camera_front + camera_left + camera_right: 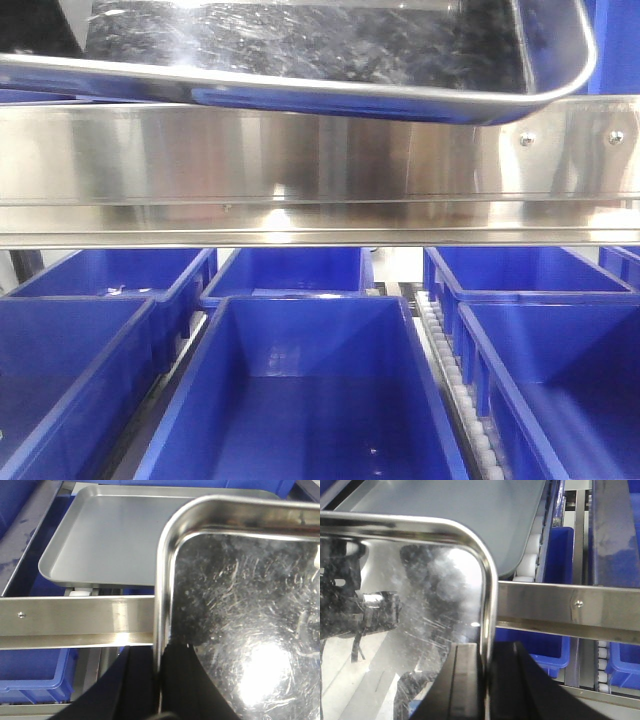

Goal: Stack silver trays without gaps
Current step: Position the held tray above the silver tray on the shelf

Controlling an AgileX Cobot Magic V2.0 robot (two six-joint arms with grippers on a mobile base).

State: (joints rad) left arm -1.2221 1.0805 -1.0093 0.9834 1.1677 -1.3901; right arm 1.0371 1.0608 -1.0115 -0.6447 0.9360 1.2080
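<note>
I hold one silver tray (330,50) in the air above the steel rail, tilted, its scratched bottom facing up. My left gripper (159,680) is shut on its left rim (162,605). My right gripper (487,680) is shut on its right rim (487,610). A second silver tray (115,535) lies flat beyond the rail on the blue bins; it also shows in the right wrist view (470,510). The held tray overlaps the near right part of the lying tray from above, and the two are apart.
A long steel rail with screws (320,170) runs across below the held tray. Several blue plastic bins (310,400) stand in rows under it, with white roller tracks (455,380) between them.
</note>
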